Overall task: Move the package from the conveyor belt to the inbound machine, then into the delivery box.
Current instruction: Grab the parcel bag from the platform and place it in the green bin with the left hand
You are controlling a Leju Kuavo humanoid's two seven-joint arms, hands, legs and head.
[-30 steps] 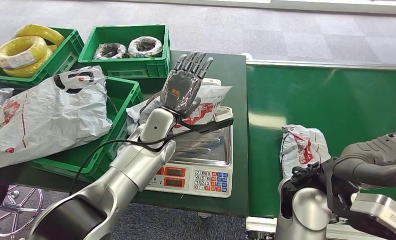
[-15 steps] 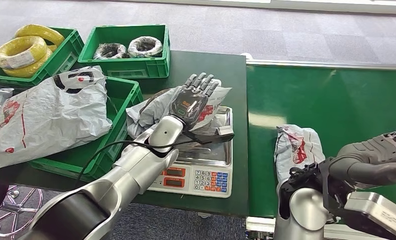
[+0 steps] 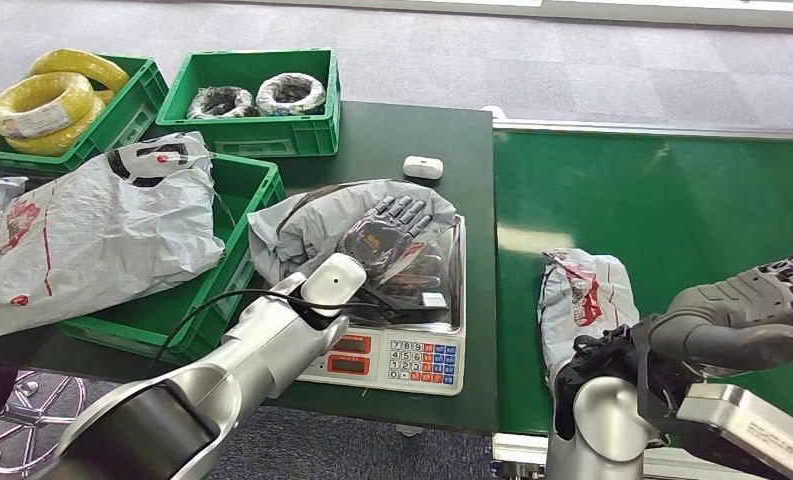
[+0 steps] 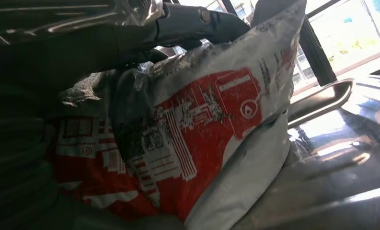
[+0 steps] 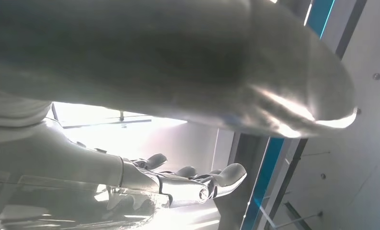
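Package [image 3: 317,225] in grey plastic with red printing lay on the steel pan of the weighing scale [image 3: 412,345], the inbound machine, with the robot's left hand [image 3: 384,232] resting flat on top of it, dark fingers spread across the wrinkled film. A second before, that hand had been raised upright above the scale with fingers pointing up; it had since tipped forward and come down onto the parcel, which suggested the weighing step was ending and a grasp for the lift into the delivery box was being set up. Whether the fingers had closed on the plastic could not be told from above, and the left wrist view, pressed against the parcel's red label [image 4: 178,143], showed blocks of print too broken to read. A second package [image 3: 584,300], grey with similar red marks, had drifted a little toward the counter along the green conveyor belt [image 3: 672,200]. The right hand [image 3: 792,285] hung over the belt's near edge, pointing upward, its fingers mostly cut off by the frame, so their state was unclear. The scale's keypad [image 3: 427,362] carried numbered keys and red display windows, none legible. A small white device [image 3: 422,167] sat on the dark counter [image 3: 392,130] behind the scale, beside green crates, one of which held a large grey bag [image 3: 92,230].
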